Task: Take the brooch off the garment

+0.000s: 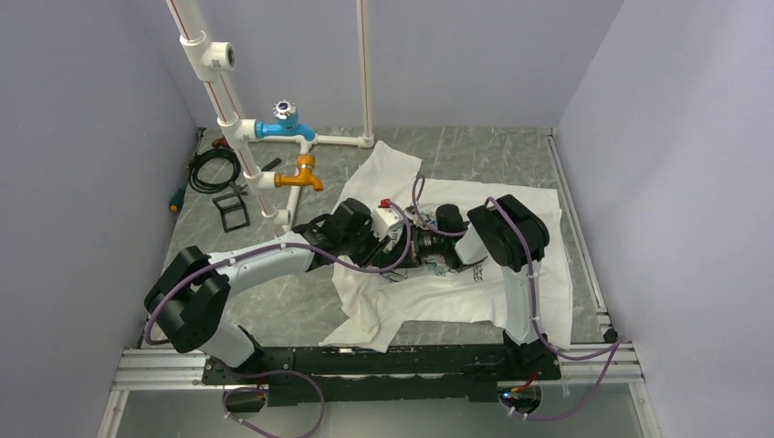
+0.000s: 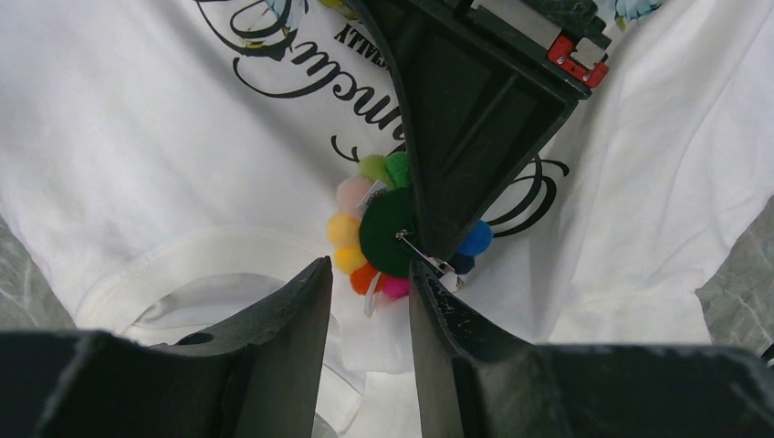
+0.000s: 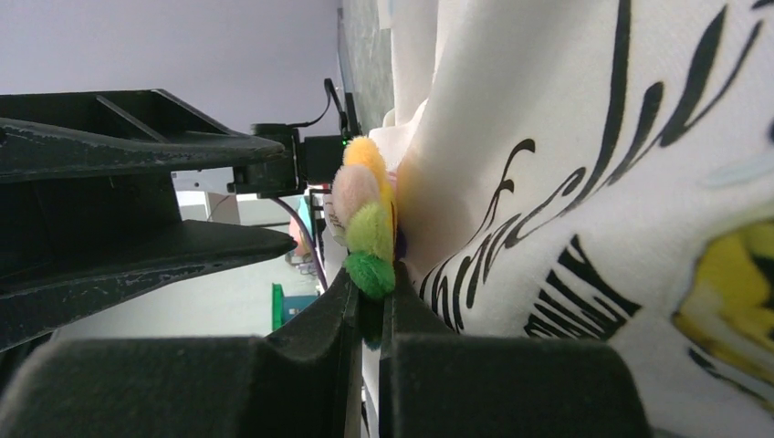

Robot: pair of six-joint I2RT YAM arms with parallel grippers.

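Note:
The garment (image 1: 456, 301), a white T-shirt with black cursive lettering, lies spread on the table. It fills the left wrist view (image 2: 137, 137) and shows in the right wrist view (image 3: 566, 137). The brooch (image 2: 388, 233) is a green felt disc ringed with coloured pom-poms. Its back faces the left wrist camera and its metal pin (image 2: 422, 255) shows. My right gripper (image 3: 370, 301) is shut on the brooch's edge (image 3: 365, 219) and holds it on edge against lifted fabric. My left gripper (image 2: 367, 269) is open just below the brooch, one fingertip (image 2: 420, 274) by the pin. In the top view both grippers meet over the shirt, left (image 1: 402, 239) and right (image 1: 422, 245).
A white pipe rig with a blue tap (image 1: 285, 128) and an orange tap (image 1: 301, 173) stands at the back left. A black cable coil (image 1: 212, 169) and a small black frame (image 1: 233, 212) lie beside it. Walls close in on the table's left, back and right.

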